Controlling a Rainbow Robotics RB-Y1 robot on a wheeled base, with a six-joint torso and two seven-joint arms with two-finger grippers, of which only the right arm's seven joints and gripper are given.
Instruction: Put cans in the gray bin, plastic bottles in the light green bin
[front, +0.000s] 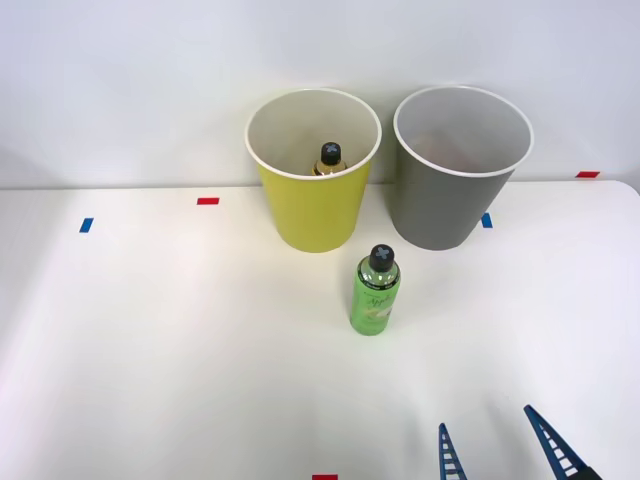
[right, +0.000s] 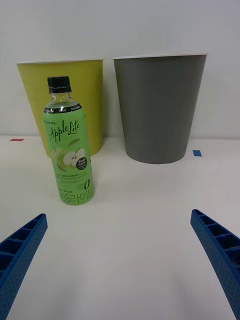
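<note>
Two tall round tapered plastic bins stand side by side at the far edge of the white desk (front: 150, 350) in the front view, the yellow-green bin (front: 315, 215) with an amber black-capped bottle (front: 329, 159) inside it and the gray white-rimmed bin (front: 445, 205) to its right, while a bright green plastic bottle with a black screw cap (front: 376, 291) stands upright on the desk just in front of the gap between them, and the right hand (front: 500, 450) sits near the bottom edge with its blue ribbed fingers spread apart, holding nothing. From the right wrist view, the green bottle (right: 69, 145) with its apple label stands before the yellow-green bin (right: 90, 90), the gray bin (right: 160, 107) is beside it, and the hand (right: 120, 260) is wide open with its fingers (right: 22, 245) clear of the bottle.
</note>
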